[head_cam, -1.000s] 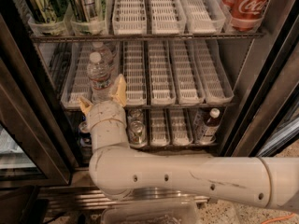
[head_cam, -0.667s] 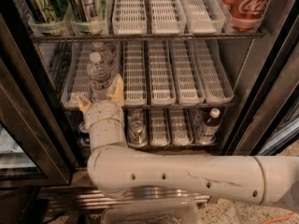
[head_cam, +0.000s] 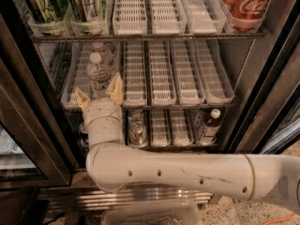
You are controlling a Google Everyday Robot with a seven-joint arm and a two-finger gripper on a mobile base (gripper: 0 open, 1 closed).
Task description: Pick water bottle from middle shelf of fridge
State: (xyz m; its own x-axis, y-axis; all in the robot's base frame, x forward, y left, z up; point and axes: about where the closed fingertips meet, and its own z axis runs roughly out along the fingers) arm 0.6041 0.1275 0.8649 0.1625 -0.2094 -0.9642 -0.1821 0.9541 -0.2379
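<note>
The water bottle (head_cam: pixel 99 74) stands at the left front of the fridge's (head_cam: pixel 269 69) middle shelf (head_cam: pixel 185 74), the claw (head_cam: pixel 99 93) at its base with fingers (head_cam: pixel 116 87) spread wide either side, holding nothing. I'd say the grasp comes next: close squarely, then draw the bottle out. The wrist (head_cam: pixel 103 121) hides the bottle's foot, so contact is unclear.

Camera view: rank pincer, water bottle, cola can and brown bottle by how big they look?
Largest: pincer flanking the water bottle, though farther from the camera than the cola can.
Cola can, then water bottle; can cropped.
Smallest: brown bottle.
</note>
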